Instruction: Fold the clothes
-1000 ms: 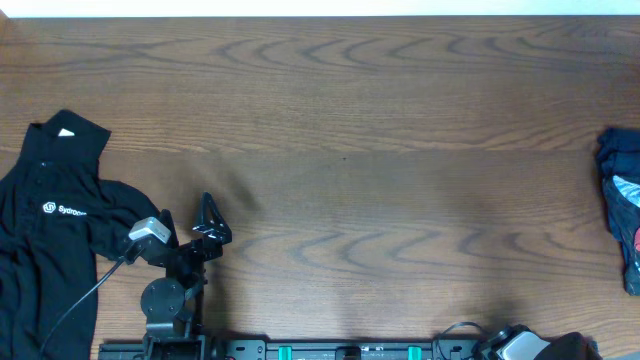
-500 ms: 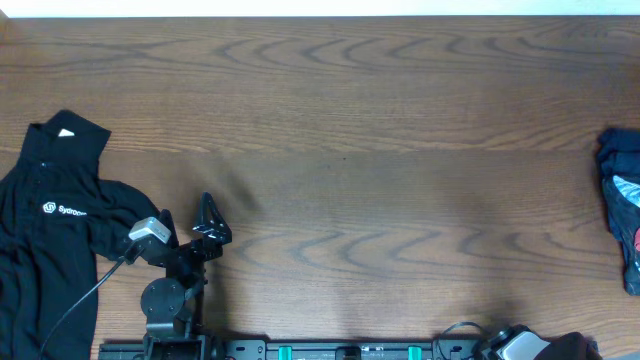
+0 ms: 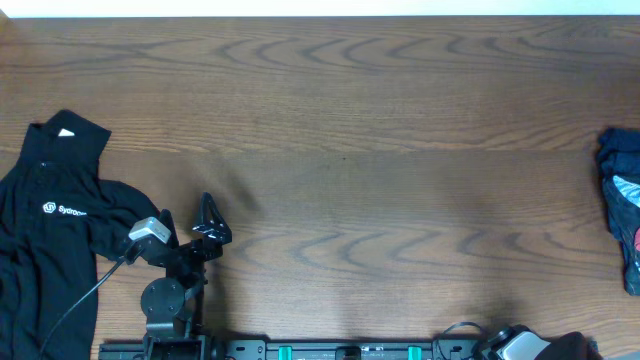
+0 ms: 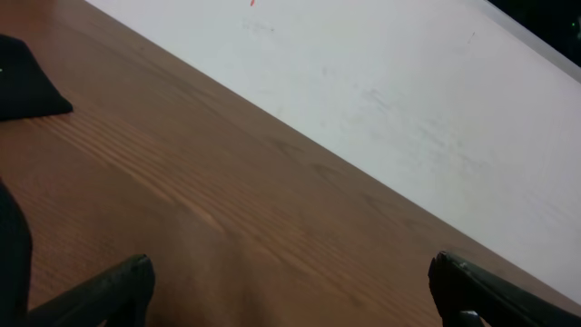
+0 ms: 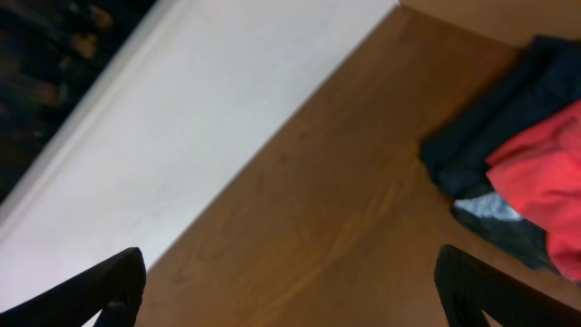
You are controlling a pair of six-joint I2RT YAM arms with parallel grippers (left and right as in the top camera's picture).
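Both arms sit at the front edge of the tabletop (image 3: 350, 120) and nothing is gripped. The left end effector (image 4: 286, 298) is spread fully wide and empty, and so is the right end effector (image 5: 295, 289).

The clothes are split between the two ends. A black collared shirt (image 3: 45, 235) is spread along the left edge toward the front-left corner, running out of view there. A bunched pile (image 3: 622, 205) lies at the right edge, with the coral-red T-shirt (image 5: 537, 177) tangled into dark fabric.

No fold has begun, and the risks lie in the first pick:
- The red shirt is wrapped in another garment, so a pinch there could lift both together.
- The pile lies right at the edge, so a sideways drag could push it off.
- On the left, the arm's cable (image 3: 98, 278) trails over the black shirt — a pull on that cloth might snag it.
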